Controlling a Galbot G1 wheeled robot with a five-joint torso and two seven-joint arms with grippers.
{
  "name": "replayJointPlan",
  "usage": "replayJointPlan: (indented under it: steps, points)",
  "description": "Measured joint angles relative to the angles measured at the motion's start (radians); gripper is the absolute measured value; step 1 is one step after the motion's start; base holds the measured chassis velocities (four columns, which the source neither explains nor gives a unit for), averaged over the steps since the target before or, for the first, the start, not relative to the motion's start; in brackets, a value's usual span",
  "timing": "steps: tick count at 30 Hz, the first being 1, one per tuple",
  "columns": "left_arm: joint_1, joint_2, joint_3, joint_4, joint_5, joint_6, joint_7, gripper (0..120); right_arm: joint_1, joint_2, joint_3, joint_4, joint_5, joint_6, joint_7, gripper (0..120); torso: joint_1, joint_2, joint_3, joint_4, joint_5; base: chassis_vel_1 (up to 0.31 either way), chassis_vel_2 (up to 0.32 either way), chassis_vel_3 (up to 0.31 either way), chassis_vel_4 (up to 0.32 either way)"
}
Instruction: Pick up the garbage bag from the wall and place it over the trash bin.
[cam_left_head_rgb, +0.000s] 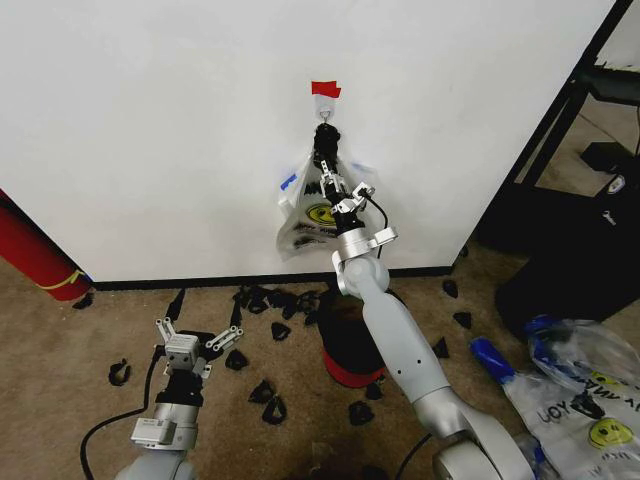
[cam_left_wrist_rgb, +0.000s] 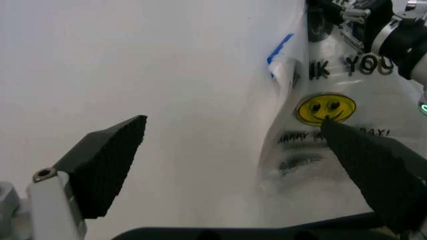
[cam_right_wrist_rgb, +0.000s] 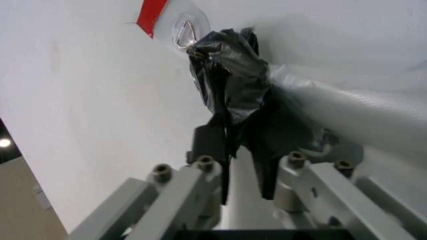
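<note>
Against the wall (cam_left_head_rgb: 150, 120), the right gripper (cam_left_head_rgb: 333, 186) pinches the hanging garbage bag (cam_left_head_rgb: 308, 215) nearly closed.

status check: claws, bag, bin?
Right claw up at the wall hook, fingers close together around the garbage bag top. Left claw open, low, idle. Trash bin below the right arm, unlined. Nothing blocking.

Black scraps (cam_left_head_rgb: 272, 392) strewn on brown carpet (cam_left_head_rgb: 60, 350); red cylinder (cam_left_head_rgb: 35, 255) leaning at left.

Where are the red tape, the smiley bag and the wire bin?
red tape (cam_left_head_rgb: 325, 89), head view, middle of the strip.
garbage bag (cam_left_head_rgb: 305, 215), head view, printed front by the smiley.
trash bin (cam_left_head_rgb: 350, 340), head view, mesh wall beside the arm.
</note>
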Motion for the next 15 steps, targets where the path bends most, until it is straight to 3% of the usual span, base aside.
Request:
replayJointPlan:
  steps: [2, 15]
  points:
    - [0.001, 0.0, 0.0, 0.0, 0.0, -0.003, 0.0, 100, -0.006, 0.0, 0.001, 0.003, -0.001, -0.002, 0.001, 0, 0.0, 0.0, 0.0, -0.0001, 0.0, 0.0, 0.0, 0.0, 0.0]
    - [0.007, 0.006, -0.005, -0.002, -0.008, -0.013, -0.007, 100, -0.158, 0.0, -0.034, 0.141, -0.027, -0.01, -0.021, 0, 0.0, 0.0, 0.0, 0.0002, 0.0, 0.0, 0.0, 0.0, 0.0]
